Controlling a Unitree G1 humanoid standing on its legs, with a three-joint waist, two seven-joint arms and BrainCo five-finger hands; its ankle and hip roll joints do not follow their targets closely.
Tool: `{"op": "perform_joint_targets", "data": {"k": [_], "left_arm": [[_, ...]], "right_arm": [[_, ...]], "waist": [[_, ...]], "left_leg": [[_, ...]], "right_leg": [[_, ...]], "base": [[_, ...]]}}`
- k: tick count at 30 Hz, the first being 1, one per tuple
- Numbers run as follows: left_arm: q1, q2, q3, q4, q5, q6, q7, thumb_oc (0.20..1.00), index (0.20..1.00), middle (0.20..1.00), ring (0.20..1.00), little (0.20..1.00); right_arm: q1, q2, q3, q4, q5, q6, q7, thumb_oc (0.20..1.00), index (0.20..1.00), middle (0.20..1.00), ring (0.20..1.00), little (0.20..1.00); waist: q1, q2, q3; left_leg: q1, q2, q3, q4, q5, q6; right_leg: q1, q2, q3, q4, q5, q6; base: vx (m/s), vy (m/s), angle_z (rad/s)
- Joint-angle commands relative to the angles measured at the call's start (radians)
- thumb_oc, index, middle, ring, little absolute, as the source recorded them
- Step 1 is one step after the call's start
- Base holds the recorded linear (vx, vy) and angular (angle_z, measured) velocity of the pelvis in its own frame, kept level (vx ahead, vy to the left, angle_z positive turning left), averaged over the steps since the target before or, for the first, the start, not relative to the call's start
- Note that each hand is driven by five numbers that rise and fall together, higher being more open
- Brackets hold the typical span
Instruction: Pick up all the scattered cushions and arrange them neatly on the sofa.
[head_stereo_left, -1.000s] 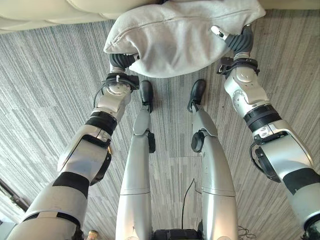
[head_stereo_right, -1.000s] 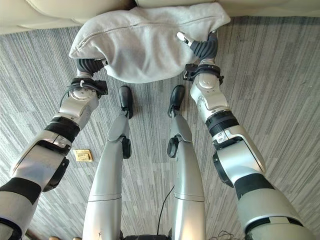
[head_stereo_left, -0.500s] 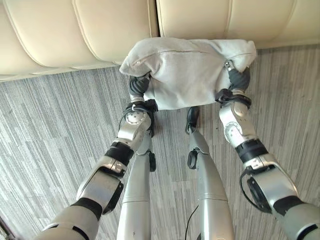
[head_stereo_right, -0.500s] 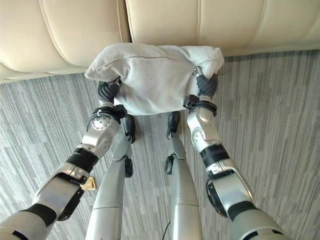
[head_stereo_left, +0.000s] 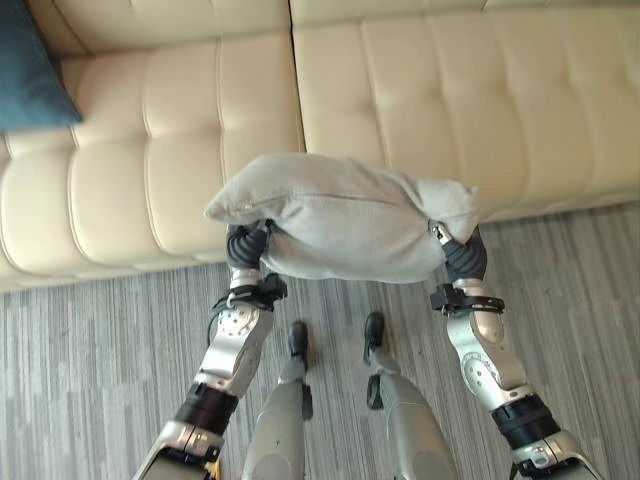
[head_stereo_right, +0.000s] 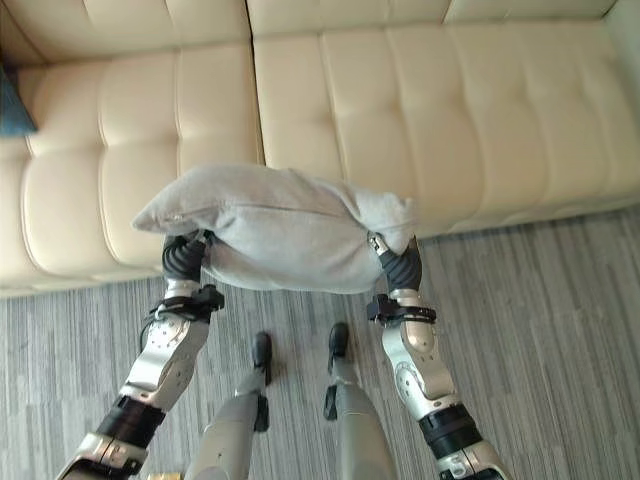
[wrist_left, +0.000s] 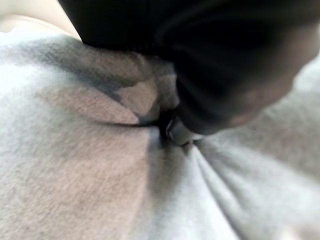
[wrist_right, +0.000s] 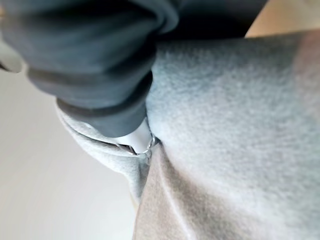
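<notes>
The grey cushion (head_stereo_left: 345, 230) hangs above the floor in front of the cream sofa (head_stereo_left: 420, 110), carried between the left hand (head_stereo_left: 246, 247) and right hand (head_stereo_left: 462, 257), 1 at each end to keep it level. Both hands' fingers are buried in fabric; they grip the cushion.

I count one grey cushion (head_stereo_left: 345, 225), one blue cushion (head_stereo_left: 30, 75) (just its corner at the edge), one cream sofa (head_stereo_left: 430, 110), and two hands under the grey one.
</notes>
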Motion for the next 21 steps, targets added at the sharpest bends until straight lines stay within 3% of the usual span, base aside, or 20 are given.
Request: {"op": "perform_joint_targets", "data": {"k": [1,6,7,9,11,13,15,16,19,21], "left_arm": [[-0.026,-0.031,-0.030,-0.079,-0.011,-0.070,-0.079,0.200,0.200,0.200,0.200,0.200],[0.063,-0.026,-0.011,-0.086,-0.045,-0.043,-0.086,0.200,0.200,0.200,0.200,0.200],[0.089,-0.028,-0.007,-0.079,-0.059,-0.034,-0.095,0.200,0.200,0.200,0.200,0.200],[0.106,-0.030,-0.010,-0.069,-0.062,-0.031,-0.110,0.200,0.200,0.200,0.200,0.200],[0.111,-0.031,-0.007,-0.063,-0.057,-0.030,-0.109,0.200,0.200,0.200,0.200,0.200],[0.121,-0.033,-0.002,-0.061,-0.051,-0.020,-0.115,0.200,0.200,0.200,0.200,0.200],[0.128,-0.033,0.000,-0.059,-0.048,-0.013,-0.114,0.200,0.200,0.200,0.200,0.200],[0.125,-0.027,0.003,-0.056,-0.040,0.003,-0.110,0.200,0.200,0.200,0.200,0.200],[0.109,-0.020,0.005,-0.051,-0.017,0.013,-0.099,0.200,0.200,0.200,0.200,0.200],[0.116,-0.013,0.013,-0.067,-0.011,0.014,-0.111,0.200,0.200,0.200,0.200,0.200]], "right_arm": [[-0.013,0.004,0.008,-0.096,-0.070,-0.010,0.071,0.200,0.200,0.200,0.200,0.200],[0.025,-0.003,0.017,-0.091,-0.068,0.022,0.075,0.200,0.200,0.200,0.200,0.200],[0.024,-0.003,0.031,-0.081,-0.064,0.030,0.084,0.200,0.200,0.200,0.200,0.200],[0.014,-0.021,0.053,-0.075,-0.081,0.040,0.093,0.200,0.200,0.200,0.200,0.200],[0.009,-0.038,0.067,-0.068,-0.101,0.053,0.093,0.200,0.200,0.200,0.200,0.200],[0.001,-0.052,0.073,-0.069,-0.115,0.065,0.101,0.200,0.200,0.200,0.200,0.200],[0.006,-0.061,0.073,-0.071,-0.124,0.071,0.104,0.200,0.200,0.200,0.200,0.200],[0.006,-0.070,0.065,-0.069,-0.127,0.080,0.092,0.200,0.200,0.200,0.200,0.200],[-0.005,-0.062,0.050,-0.051,-0.142,0.086,0.067,0.200,0.200,0.200,0.200,0.200],[0.006,-0.050,0.050,-0.058,-0.154,0.094,0.082,0.200,0.200,0.200,0.200,0.200]], "waist": [[0.002,0.029,-0.123],[0.013,0.025,-0.147],[0.023,0.015,-0.129],[0.041,0.001,-0.105],[0.062,-0.005,-0.093],[0.075,-0.013,-0.105],[0.082,-0.016,-0.119],[0.103,-0.010,-0.131],[0.130,-0.012,-0.137],[0.138,-0.014,-0.158]], "left_leg": [[0.046,0.035,-0.056,-0.019,-0.013,-0.081],[0.134,0.049,-0.048,0.023,-0.060,-0.073],[0.122,0.051,-0.053,0.133,-0.084,-0.072],[0.076,0.034,-0.069,0.297,-0.060,-0.079],[0.024,0.010,-0.104,0.371,-0.043,-0.079],[-0.029,-0.002,-0.097,0.325,-0.079,-0.061],[-0.040,0.005,-0.078,0.273,-0.074,-0.055],[-0.081,0.018,-0.041,0.149,-0.007,-0.060],[-0.131,0.032,-0.018,0.045,0.041,-0.073],[-0.099,0.031,-0.033,0.029,0.061,-0.062]], "right_leg": [[0.118,-0.010,-0.034,0.048,-0.174,0.066],[0.225,0.004,-0.017,0.039,-0.211,0.044],[0.273,0.005,-0.010,0.033,-0.231,0.028],[0.314,-0.001,-0.011,0.018,-0.241,0.010],[0.347,-0.006,-0.013,0.002,-0.253,0.006],[0.369,-0.012,-0.011,-0.012,-0.268,0.013],[0.382,-0.014,-0.015,-0.021,-0.278,0.020],[0.417,-0.003,-0.016,-0.034,-0.296,0.023],[0.455,0.008,-0.001,-0.032,-0.324,0.028],[0.489,0.002,0.015,-0.024,-0.336,0.045]], "base": [[0.13,-0.102,0.04],[0.10,-0.113,0.00],[0.05,-0.141,0.00],[0.07,-0.161,0.03],[0.11,-0.074,0.06],[0.21,0.001,0.10],[0.25,0.058,0.03],[0.30,0.093,0.09],[0.32,0.139,0.06],[0.43,0.228,-0.36]]}}
